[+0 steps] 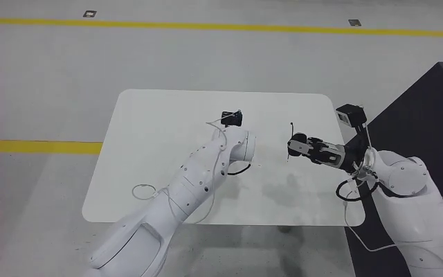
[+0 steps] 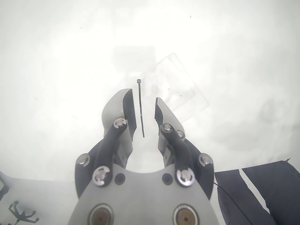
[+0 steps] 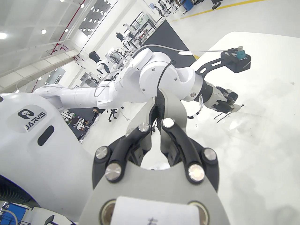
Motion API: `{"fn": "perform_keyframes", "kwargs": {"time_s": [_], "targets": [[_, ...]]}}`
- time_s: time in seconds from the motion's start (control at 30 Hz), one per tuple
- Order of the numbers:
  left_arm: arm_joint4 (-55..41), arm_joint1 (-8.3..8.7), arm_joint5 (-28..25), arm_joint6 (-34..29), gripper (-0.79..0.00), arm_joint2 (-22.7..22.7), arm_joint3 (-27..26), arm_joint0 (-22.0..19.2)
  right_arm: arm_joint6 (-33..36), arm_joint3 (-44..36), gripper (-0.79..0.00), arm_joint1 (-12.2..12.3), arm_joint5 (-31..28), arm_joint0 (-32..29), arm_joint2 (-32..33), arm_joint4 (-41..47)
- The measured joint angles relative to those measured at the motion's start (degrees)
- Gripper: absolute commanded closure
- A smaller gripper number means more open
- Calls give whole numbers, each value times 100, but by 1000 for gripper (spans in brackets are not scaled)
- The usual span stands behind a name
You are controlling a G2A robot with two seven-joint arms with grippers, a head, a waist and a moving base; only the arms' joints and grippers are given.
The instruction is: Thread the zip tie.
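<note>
A black zip tie (image 2: 140, 108) lies straight on the white table (image 1: 173, 138), between the fingers of my left gripper (image 2: 143, 94), which is open and does not touch it. From the right wrist view, the left gripper (image 3: 232, 107) sits low at the table with that zip tie (image 3: 226, 115) at its tips. My right gripper (image 1: 291, 145) hovers over the table's right half, a short way from the left arm. It is shut (image 3: 157, 94), and a thin black zip tie (image 1: 291, 130) sticks out across its fingertips.
A clear plastic sheet (image 2: 173, 83) lies flat on the table just beyond the left gripper. A black cloth (image 1: 415, 104) covers the floor to the table's right. A loose white cable loop (image 1: 144, 192) hangs from the left arm near the table's front left corner.
</note>
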Motion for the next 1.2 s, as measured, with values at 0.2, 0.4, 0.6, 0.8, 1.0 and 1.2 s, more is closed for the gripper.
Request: {"fn": "perform_keyframes", "kwargs": {"time_s": [0.2, 0.4, 0.6, 0.8, 1.0, 1.2], "targets": [[192, 35, -4, -4, -169, -305, -176, 174, 0, 0, 0, 0, 0, 0, 0, 0], [441, -6, -164, -164, -166, -346, -289, 356, 0, 0, 0, 0, 0, 0, 0, 0], [586, -124, -180, -180, -117, -304, -376, 392, 0, 0, 0, 0, 0, 0, 0, 0], [749, -206, -138, -138, -129, -382, -132, 331, 0, 0, 0, 0, 0, 0, 0, 0], [843, -281, -155, -154, -148, -457, 31, 313, 0, 0, 0, 0, 0, 0, 0, 0], [886, -363, -159, -158, -154, -498, 192, 298, 0, 0, 0, 0, 0, 0, 0, 0]]}}
